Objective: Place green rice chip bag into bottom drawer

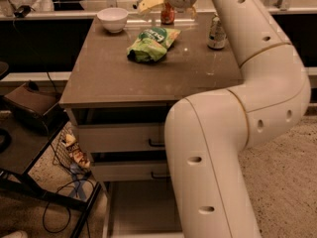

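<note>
The green rice chip bag (151,43) lies crumpled on the brown cabinet top (109,78), near its back middle, with its dark green round logo facing up. My gripper (152,0) hangs above the back edge of the top, just behind and above the bag, not touching it. The bottom drawer (141,207) is pulled out at floor level below the two upper drawer fronts; its pale floor shows to the left of my arm, which hides its right part.
A white bowl (113,19) stands at the back left of the top, a red can (167,14) behind the bag, and a pale can (216,31) at the back right. My thick white arm (223,157) fills the right foreground. A wire basket (72,150) and cables sit left of the cabinet.
</note>
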Motion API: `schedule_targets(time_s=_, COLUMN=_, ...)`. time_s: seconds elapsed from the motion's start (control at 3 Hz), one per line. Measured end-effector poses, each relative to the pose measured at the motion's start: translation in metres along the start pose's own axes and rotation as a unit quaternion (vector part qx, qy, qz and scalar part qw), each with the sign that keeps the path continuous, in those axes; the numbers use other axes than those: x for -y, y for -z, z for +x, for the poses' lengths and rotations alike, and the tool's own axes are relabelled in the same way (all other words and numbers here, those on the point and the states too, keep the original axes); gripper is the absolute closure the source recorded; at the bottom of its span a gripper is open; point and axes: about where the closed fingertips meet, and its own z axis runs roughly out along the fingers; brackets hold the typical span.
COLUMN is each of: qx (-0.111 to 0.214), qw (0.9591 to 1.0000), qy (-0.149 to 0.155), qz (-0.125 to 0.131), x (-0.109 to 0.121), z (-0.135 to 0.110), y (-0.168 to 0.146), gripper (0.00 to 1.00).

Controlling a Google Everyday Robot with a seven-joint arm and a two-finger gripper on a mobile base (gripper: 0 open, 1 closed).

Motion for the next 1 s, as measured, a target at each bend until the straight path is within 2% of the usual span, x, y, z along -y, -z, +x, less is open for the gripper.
schedule_targets(time_s=0.33, qx=0.051, qw=0.9987, qy=-0.009, qz=0.006, x=-0.01, z=-0.029, y=-0.029, gripper=0.0)
schedule_targets(time_s=0.67, qx=0.065, qw=0.9976, qy=-0.006, qz=0.024, x=-0.013, z=-0.034, y=-0.057, gripper=0.0)
schedule_targets(time_s=1.0, qx=0.069, qw=0.996, qy=0.012, qz=0.056, x=-0.02, z=-0.032, y=-0.058, gripper=0.0)
